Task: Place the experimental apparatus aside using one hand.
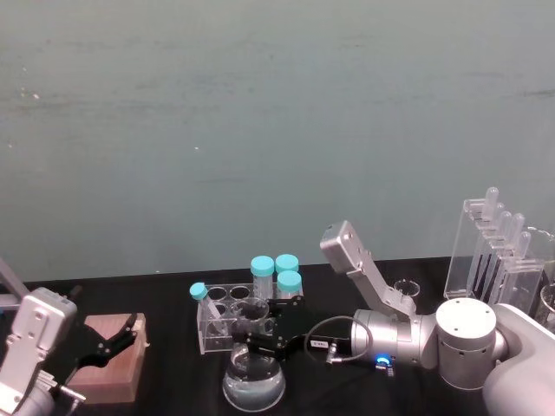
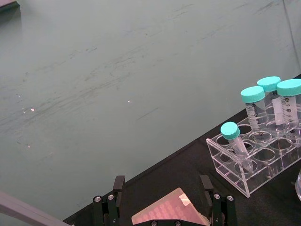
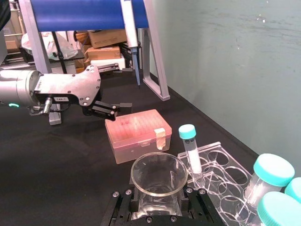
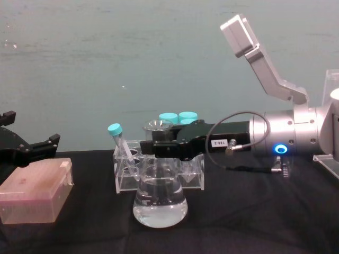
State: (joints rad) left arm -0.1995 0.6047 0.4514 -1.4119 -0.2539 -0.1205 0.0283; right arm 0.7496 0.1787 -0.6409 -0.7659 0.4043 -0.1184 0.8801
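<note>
The right end effector (image 4: 159, 150), in the middle of the frame, holds the flask (image 4: 160, 198) by its neck; a tilt could spill it onto the counter (image 4: 238, 222), or bump the rack (image 4: 124, 174) behind.

Head cam looks down from above; clear conical flask with liquid (image 1: 253, 381) sits bottom centre. Chest cam is low and side-on, same flask (image 4: 160, 200) at centre (near). Right wrist cam is close above its neck (image 3: 158, 175). Left wrist cam faces the clear tube rack (image 2: 256, 160), lower right.
</note>
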